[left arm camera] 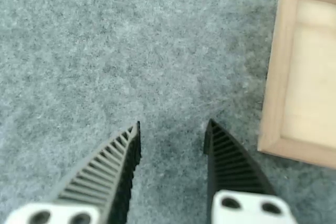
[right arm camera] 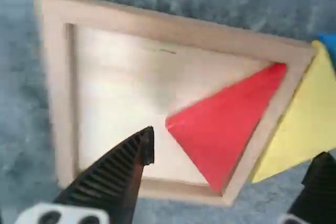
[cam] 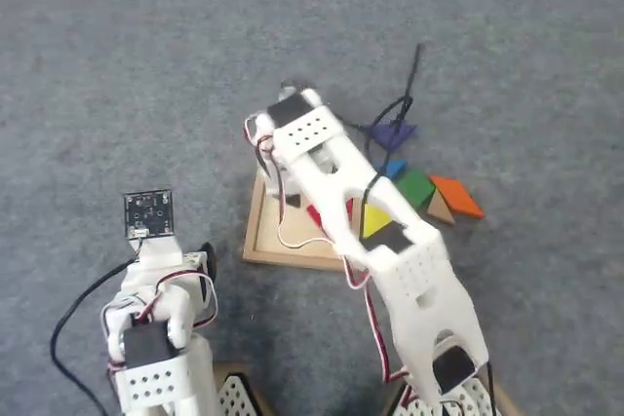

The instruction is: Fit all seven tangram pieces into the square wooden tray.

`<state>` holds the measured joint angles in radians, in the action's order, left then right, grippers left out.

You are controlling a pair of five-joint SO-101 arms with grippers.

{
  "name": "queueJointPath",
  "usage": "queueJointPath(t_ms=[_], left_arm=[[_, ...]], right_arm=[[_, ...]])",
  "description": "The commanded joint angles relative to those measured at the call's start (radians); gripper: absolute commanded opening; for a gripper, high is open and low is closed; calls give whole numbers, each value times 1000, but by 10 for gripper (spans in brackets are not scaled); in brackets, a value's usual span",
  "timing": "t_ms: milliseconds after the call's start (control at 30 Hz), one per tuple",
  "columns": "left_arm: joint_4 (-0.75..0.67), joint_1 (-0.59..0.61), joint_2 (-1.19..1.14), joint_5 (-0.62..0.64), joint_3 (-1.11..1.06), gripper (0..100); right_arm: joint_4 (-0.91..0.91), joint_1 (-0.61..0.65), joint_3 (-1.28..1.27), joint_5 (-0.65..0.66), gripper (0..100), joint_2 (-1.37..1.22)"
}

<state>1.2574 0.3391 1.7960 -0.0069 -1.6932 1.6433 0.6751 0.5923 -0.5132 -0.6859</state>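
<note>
High view: we note the left arm (cam: pixel 156 338) folded low over the grey, felt-like tabletop (cam: pixel 117 75). The right arm (cam: pixel 390 250) stretches out above the square wooden tray (cam: pixel 261 241), with purple (cam: pixel 395 132), green (cam: pixel 414 187) and orange (cam: pixel 456 196) pieces clustered just beside it. Left wrist view: the ribbed black left jaws stand moderately apart over bare felt, gripping nothing, with a tray corner near. Right wrist view: the right jaws are spread wide above the tray and hold nothing. A flat red triangle (right arm camera: pixel 220 129) lies inside the tray in one corner, and a yellow triangle (right arm camera: pixel 299 124) sits against the outer rim.
</note>
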Motion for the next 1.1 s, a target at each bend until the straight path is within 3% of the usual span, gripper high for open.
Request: queueJointPath(t_ms=[0,233,333,500,767,900,1067], left_arm=[[3,-2,20,-5,10,186],[3,-2,20,-5,10,186],[3,-2,20,-5,10,186],[3,-2,20,-5,10,186],[3,-2,20,-5,10,186],[3,-2,20,-5,10,186],[3,-2,20,-5,10,186]], right_arm=[[35,-44,-34,64,431,260],[-107,-105,-459,215,431,647],[-309,-82,-770,285,405,802],[-710,-116,-1177,546,270,924],[-704,-263,-1157,434,268,823],[-710,-277,-1148,413,342,750],[-708,-268,-1129,413,348,693]])
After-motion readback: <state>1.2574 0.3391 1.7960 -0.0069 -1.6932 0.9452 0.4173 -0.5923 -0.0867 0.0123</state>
